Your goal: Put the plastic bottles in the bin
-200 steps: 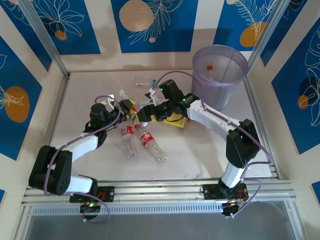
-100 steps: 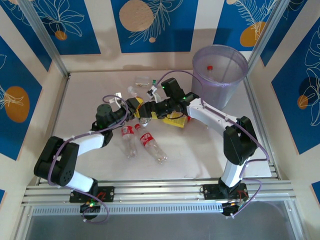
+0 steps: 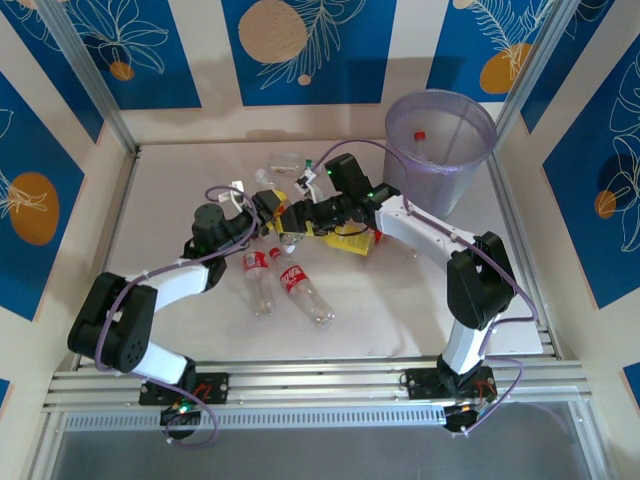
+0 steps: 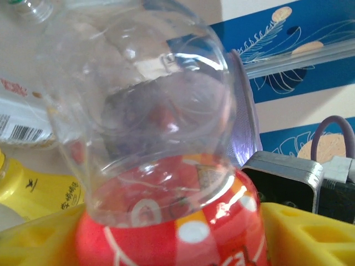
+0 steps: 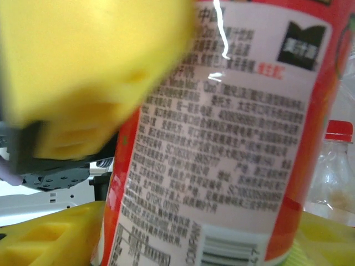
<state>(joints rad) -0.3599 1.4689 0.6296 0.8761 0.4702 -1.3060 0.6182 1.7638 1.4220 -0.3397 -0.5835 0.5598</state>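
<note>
Both the left gripper (image 3: 268, 207) and right gripper (image 3: 297, 217) straddle one red-labelled bottle (image 5: 222, 138) at centre frame, clamped or loose I cannot tell; if neither holds, it may drop short of the purple bin (image 3: 430, 185) at upper right.

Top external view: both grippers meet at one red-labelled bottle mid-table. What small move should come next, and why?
Probably the right gripper should clamp the red-labelled bottle firmly before the left gripper backs off: the bottle sits between both grippers' yellow fingers, and the bin stands on the right arm's side.
</note>
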